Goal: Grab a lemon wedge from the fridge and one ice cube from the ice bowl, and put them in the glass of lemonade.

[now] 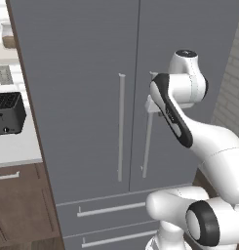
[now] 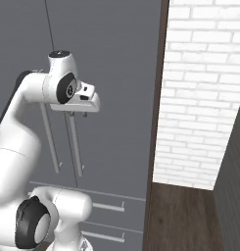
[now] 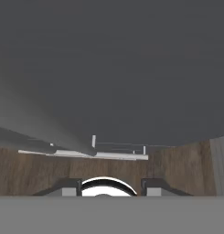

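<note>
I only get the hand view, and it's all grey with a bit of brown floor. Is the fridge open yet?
Observer: No, both doors of the fridge are shut.
Operator: Where are the jaws then?
Observer: Up by the upper part of the right door's handle. I can't tell if they touch it.
Operator: What's next to the fridge?
Observer: A black toaster stands to its left.

Arm raised, elbow bent, gripper (image 2: 76, 115) jaws pointing down.
</note>
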